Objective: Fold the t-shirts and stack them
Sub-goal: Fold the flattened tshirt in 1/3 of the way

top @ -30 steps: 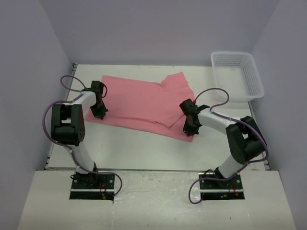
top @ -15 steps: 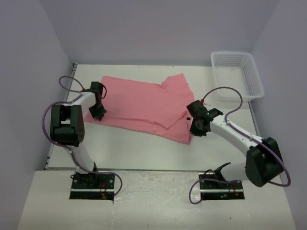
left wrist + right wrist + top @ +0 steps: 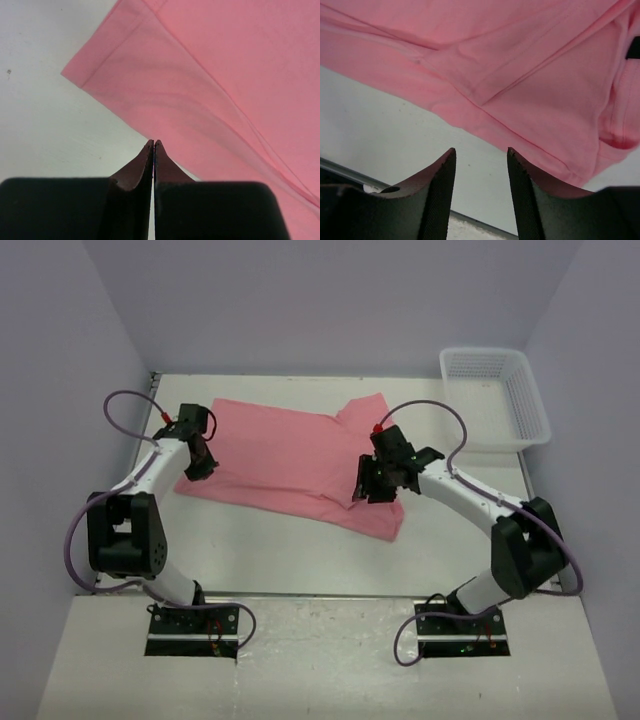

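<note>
We see the pink t-shirt (image 3: 290, 455) on the worktop (image 3: 280, 550), apart from the mesh basket (image 3: 531, 400); left fingers (image 3: 142, 170) closed, right fingers (image 3: 440, 190) parted.

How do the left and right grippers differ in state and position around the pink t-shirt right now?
The left gripper has its jaws pressed shut, while the right gripper has its jaws apart. The left gripper sits by the left edge of the t-shirt; the right gripper is over its right end. Both are empty: neither holds any fabric.
</note>
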